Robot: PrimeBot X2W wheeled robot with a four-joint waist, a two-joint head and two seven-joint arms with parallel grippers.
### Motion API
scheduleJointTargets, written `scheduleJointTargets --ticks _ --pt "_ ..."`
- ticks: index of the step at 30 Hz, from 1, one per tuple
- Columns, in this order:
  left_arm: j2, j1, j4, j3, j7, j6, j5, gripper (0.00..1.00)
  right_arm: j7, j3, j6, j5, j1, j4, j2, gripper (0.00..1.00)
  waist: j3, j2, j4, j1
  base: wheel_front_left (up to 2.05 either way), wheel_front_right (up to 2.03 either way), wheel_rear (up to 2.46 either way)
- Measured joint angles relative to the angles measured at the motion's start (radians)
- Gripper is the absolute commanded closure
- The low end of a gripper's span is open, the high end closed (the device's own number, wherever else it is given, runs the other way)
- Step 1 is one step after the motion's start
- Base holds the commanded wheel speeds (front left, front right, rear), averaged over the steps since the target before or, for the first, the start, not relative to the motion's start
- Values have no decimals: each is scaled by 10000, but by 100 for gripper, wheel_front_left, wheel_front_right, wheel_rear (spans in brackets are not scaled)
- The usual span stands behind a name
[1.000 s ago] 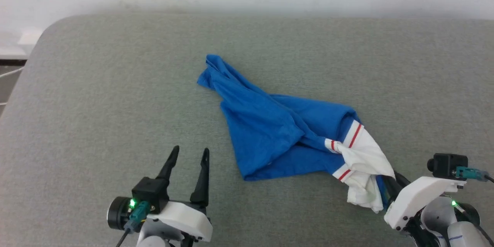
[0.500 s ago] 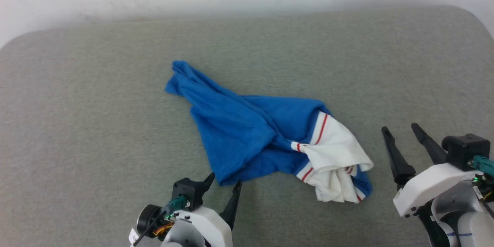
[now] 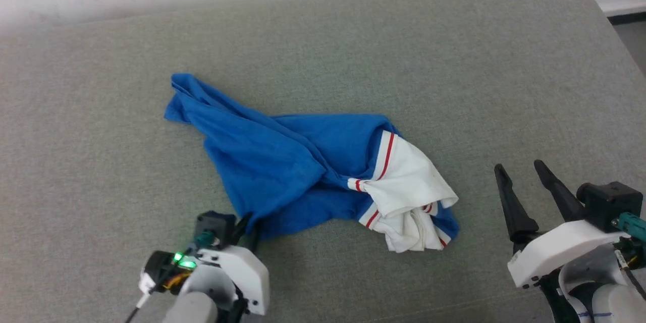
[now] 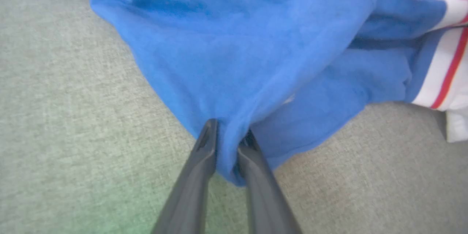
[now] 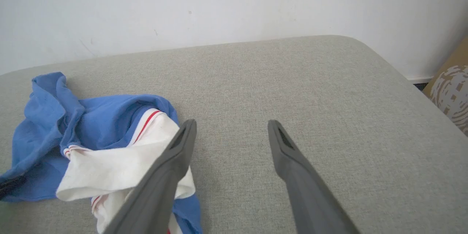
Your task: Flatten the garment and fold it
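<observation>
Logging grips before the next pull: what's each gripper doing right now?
Left gripper: closed on a corner of the blue jersey T-shirt.
Right gripper: open, holding nothing.

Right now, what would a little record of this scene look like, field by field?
Surface: grey fabric-covered top
Garment: blue T-shirt, crumpled, not yet flat
Trim: white sleeves with red stripes, bunched at the robot's right
Left pincer: pinching the shirt's near blue edge
Right pincer: open, off the shirt, to its right
</observation>
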Motion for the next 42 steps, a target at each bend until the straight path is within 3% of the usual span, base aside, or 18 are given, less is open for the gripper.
scheduleJointTargets --ticks 8,16,17,18,22,28,35,42 --pt "679 -720 -594 1231 -1137 96 -382 100 -54 100 0 -301 26 234 4 0 -98 0 61 1 0 0 0" --pt "1697 -2568 -621 2957 -1988 616 -851 100 -10 564 0 -362 -74 391 17 0 99 0 50 2 0 0 0" --pt "1768 -2687 -360 2974 -1952 616 -855 70 46 635 0 -364 -92 454 19 0 137 0 39 1 0 0 0" --pt "1824 -2744 -17 2959 -1789 610 -867 0 52 723 0 -364 -99 502 17 0 169 0 26 1 0 0 0" --pt "1814 -2767 918 2836 -1764 508 -926 0 46 970 0 -364 -151 639 15 0 264 0 13 2 0 0 0" --pt "1471 -2685 1158 2596 -2364 431 -934 0 4 1440 0 -353 -359 614 -267 0 200 0 375 1 0 0 0" --pt "909 -1531 -242 2117 -2780 336 -750 0 301 3306 0 132 -710 453 -1398 0 -130 0 1166 0 0 0 0" --pt "401 174 -1973 1152 -2903 364 111 0 671 5287 2 564 -1493 692 -2464 0 -409 0 2187 -1 0 0 0"
